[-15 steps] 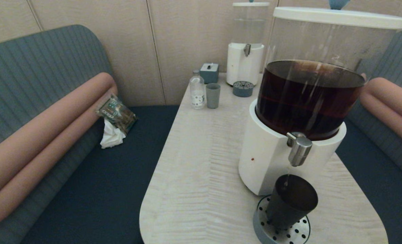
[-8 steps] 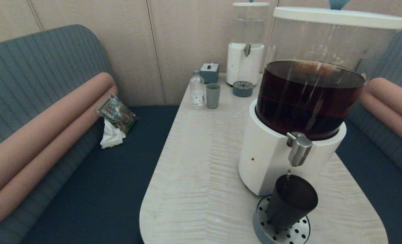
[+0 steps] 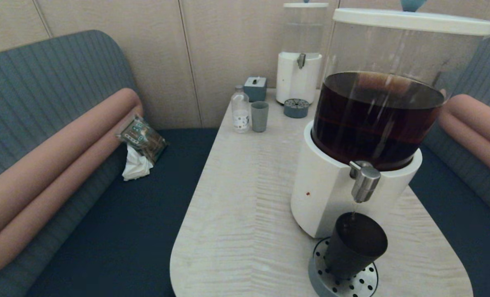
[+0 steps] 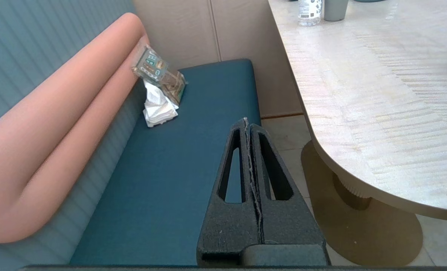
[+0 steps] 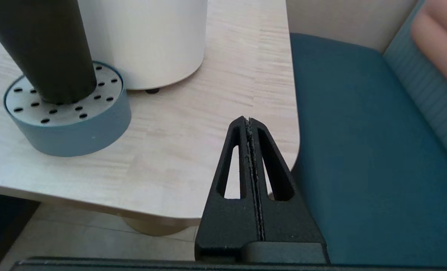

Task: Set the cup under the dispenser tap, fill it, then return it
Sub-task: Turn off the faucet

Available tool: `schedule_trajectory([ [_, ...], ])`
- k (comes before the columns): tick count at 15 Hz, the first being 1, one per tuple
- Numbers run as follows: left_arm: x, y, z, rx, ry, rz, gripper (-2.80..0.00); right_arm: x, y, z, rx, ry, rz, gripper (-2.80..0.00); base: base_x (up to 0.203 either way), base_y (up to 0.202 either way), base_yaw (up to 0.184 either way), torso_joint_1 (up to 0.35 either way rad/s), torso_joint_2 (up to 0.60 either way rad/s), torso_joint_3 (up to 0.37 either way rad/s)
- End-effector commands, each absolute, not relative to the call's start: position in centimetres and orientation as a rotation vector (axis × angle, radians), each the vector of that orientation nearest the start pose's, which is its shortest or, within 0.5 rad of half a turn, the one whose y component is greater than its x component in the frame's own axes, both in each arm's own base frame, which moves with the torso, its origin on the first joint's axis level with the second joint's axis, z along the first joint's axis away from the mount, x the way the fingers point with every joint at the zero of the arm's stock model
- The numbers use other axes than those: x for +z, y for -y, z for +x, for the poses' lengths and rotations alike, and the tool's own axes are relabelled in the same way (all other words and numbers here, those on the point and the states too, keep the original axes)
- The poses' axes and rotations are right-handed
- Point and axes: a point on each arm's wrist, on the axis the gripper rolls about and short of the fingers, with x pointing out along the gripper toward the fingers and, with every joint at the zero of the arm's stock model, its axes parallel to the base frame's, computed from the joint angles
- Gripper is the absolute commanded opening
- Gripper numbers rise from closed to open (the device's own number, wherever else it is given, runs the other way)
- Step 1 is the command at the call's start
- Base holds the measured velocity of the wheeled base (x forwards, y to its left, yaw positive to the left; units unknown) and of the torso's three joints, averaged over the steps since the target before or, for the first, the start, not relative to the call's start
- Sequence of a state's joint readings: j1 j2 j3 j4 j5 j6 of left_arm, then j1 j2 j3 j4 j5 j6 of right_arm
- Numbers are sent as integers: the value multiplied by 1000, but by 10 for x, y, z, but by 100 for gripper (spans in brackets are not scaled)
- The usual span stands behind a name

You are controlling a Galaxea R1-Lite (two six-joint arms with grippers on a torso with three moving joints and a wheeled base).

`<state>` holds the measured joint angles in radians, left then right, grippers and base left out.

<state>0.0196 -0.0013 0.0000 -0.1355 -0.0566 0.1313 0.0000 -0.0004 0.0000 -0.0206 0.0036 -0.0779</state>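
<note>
The dark tapered cup point(image 3: 354, 245) stands on the perforated drip tray point(image 3: 362, 284) directly below the brushed-steel dispenser tap point(image 3: 364, 181) of the big dispenser point(image 3: 331, 198) holding dark brown liquid. A thin drip hangs under the spout. The cup point(image 5: 42, 49) and the drip tray point(image 5: 69, 128) also show in the right wrist view. My right gripper point(image 5: 249, 120) is shut and empty, low at the table's near right corner, apart from the cup. My left gripper point(image 4: 246, 121) is shut and empty, parked over the left bench seat. Neither arm shows in the head view.
At the table's point(image 3: 245, 198) far end stand a small clear-liquid dispenser point(image 3: 299, 74) with its own drip tray point(image 3: 296, 108), a grey-green cup point(image 3: 259, 116), a water bottle point(image 3: 240, 110) and a small box point(image 3: 255, 88). A packet and tissue point(image 3: 139, 146) lie on the left bench.
The trickle from the tap differs: it reached the cup's rim half a second ago and now is a thin drip. Cup and left arm have not moved; my right gripper has come down a little.
</note>
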Motion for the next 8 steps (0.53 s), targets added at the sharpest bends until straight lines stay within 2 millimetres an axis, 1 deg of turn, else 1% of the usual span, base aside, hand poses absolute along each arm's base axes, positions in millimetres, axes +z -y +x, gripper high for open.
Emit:
schedule_trajectory([
  [1,78,2,-20,-30,99,136,-280,75,0,-22,7,5,-80,-280,0,0,0,0,0,0],
  [8,78,2,-20,-30,99,136,-280,76,0,-23,9,-6,-56,-280,0,0,0,0,0,0],
])
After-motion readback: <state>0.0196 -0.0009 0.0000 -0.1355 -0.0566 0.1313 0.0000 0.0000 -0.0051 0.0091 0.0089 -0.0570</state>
